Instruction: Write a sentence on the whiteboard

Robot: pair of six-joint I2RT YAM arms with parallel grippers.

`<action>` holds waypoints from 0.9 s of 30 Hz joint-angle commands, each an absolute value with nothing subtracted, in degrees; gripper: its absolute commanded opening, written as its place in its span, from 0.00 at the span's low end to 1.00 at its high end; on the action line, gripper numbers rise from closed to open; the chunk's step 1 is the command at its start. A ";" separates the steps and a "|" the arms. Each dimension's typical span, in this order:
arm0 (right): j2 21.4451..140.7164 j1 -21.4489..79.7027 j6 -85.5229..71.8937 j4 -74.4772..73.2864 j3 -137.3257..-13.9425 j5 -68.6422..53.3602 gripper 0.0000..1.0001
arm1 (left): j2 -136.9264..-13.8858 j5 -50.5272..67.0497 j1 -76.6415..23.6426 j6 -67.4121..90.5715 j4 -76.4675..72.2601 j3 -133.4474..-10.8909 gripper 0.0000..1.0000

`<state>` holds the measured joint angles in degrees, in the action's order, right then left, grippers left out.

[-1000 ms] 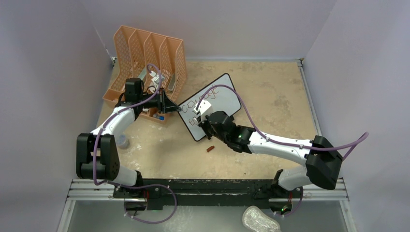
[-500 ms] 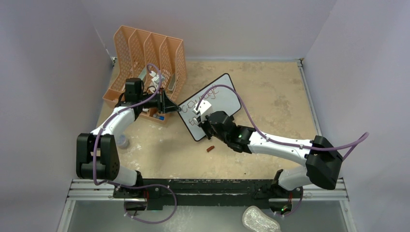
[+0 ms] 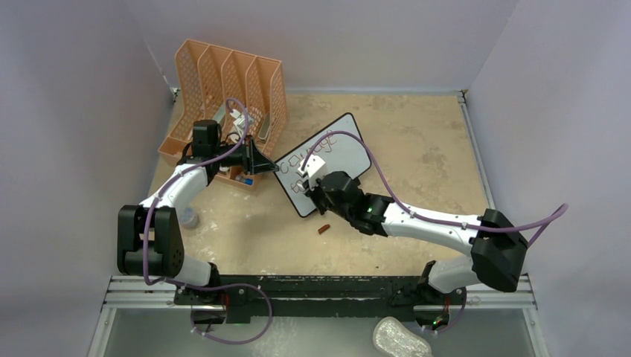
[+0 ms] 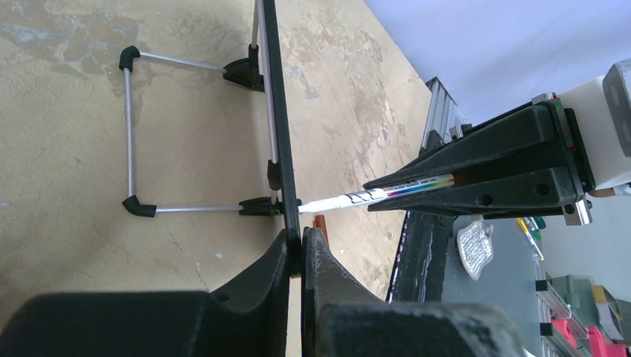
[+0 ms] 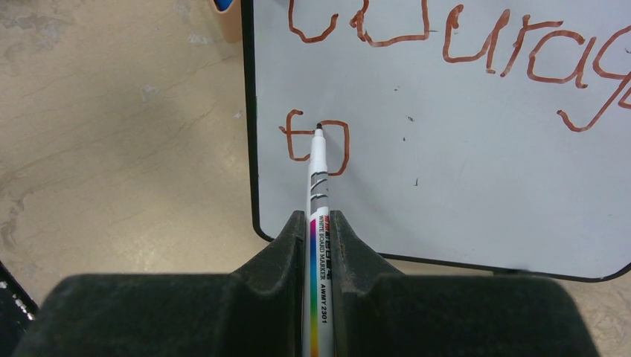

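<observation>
The whiteboard (image 3: 338, 145) stands tilted mid-table; its face fills the right wrist view (image 5: 461, 163) and it is edge-on in the left wrist view (image 4: 274, 111). The sentence (image 5: 461, 41) reads "courage" on the top line, with "to" (image 5: 316, 137) below, in brown-red strokes. My left gripper (image 3: 272, 167) is shut on the board's left edge (image 4: 296, 245). My right gripper (image 3: 312, 186) is shut on a white marker (image 5: 318, 193), whose tip touches the board at the "o". The marker also shows in the left wrist view (image 4: 372, 195).
An orange perforated file organizer (image 3: 227, 82) stands at the back left, behind my left arm. The marker's brown cap (image 3: 324, 229) lies on the table in front of the board. A small round container (image 3: 189, 217) sits near the left arm's base. Grey walls enclose the table.
</observation>
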<state>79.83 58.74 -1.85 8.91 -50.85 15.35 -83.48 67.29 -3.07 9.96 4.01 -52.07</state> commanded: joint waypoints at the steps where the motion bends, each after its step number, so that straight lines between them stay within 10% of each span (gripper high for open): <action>1: 77.43 58.44 -2.14 7.82 -50.30 15.82 0.00 | -84.02 65.77 -3.96 7.73 5.16 -52.47 0.00; 27: 73.09 53.44 -4.68 12.23 -47.16 16.97 0.00 | -84.29 65.94 -3.96 7.82 5.09 -52.47 0.00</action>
